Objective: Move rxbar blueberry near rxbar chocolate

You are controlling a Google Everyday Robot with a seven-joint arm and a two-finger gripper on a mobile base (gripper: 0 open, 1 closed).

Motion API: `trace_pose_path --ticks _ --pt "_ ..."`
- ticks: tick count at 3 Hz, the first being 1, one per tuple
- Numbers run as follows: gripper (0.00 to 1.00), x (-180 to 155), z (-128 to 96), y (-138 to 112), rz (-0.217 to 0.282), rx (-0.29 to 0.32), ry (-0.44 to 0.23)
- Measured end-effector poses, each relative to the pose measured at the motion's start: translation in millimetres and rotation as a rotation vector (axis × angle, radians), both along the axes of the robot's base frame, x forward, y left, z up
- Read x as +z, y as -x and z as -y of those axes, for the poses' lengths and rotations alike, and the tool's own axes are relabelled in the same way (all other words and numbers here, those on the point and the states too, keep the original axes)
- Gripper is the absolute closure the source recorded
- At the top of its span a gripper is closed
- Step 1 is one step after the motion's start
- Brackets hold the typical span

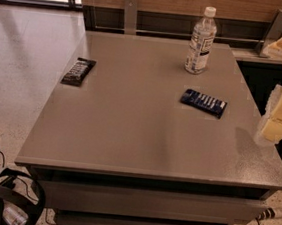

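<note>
Grey tabletop (128, 133) fills your camera view. The rxbar blueberry (203, 103) lies flat just in front of the water bottle (201, 40), untouched. The rxbar chocolate (78, 72) lies well left of the bottle, by the table's edge, with bare surface between the bars. The gripper (281, 114) hangs right of the bottle, beyond the table edge; it is spread wide open.

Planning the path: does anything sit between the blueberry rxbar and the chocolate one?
Nothing visible: bare tabletop lies between rxbar blueberry and rxbar chocolate. The water bottle stands behind that line. The hand hangs at the tabletop's right edge.
</note>
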State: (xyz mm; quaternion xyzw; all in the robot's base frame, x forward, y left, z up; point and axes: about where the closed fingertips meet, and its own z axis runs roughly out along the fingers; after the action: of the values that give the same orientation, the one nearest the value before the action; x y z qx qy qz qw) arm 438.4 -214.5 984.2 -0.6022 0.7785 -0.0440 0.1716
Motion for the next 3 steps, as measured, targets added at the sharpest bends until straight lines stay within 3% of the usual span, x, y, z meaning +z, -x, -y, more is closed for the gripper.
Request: trace_pose_path --ticks 1,3 --pt "0.00 0.3 2.3 -5.6 0.004 -0.007 -0.024" --pt "0.00 -19.4 16.6 -46.3 0.010 -0.010 -0.206"
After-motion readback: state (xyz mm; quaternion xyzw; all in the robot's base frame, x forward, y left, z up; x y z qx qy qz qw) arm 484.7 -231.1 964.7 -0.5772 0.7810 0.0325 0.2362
